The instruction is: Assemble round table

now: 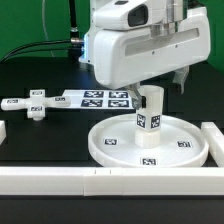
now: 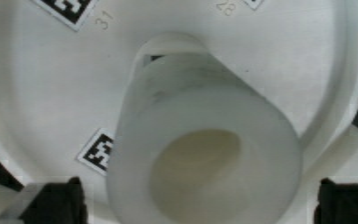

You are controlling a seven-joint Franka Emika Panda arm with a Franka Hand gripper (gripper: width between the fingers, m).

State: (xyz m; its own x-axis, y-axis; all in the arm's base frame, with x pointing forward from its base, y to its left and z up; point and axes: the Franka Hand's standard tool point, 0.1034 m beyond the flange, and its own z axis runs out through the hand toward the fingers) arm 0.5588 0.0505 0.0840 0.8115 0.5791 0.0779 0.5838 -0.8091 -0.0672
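Observation:
The round disc (image 1: 103, 146) lies flat at the front middle of the table. The short cylinder leg (image 1: 149, 120) stands upright on its central hub, with a tag on its side. My gripper (image 1: 152, 92) is right over the leg's top. In the wrist view I look down on the leg (image 2: 202, 110) and the disc (image 2: 43, 90) around it. The dark fingers (image 2: 60, 203) stand on either side of the leg with a narrow gap on each side, so the gripper (image 2: 202, 203) is open. The cross-shaped foot (image 1: 36, 107) lies on the table at the exterior view's left.
The marker board (image 1: 100, 97) lies behind the disc. White border blocks run along the front edge (image 1: 60, 180) and the exterior view's right side (image 1: 214, 140). The arm's white body fills the upper middle of the exterior view.

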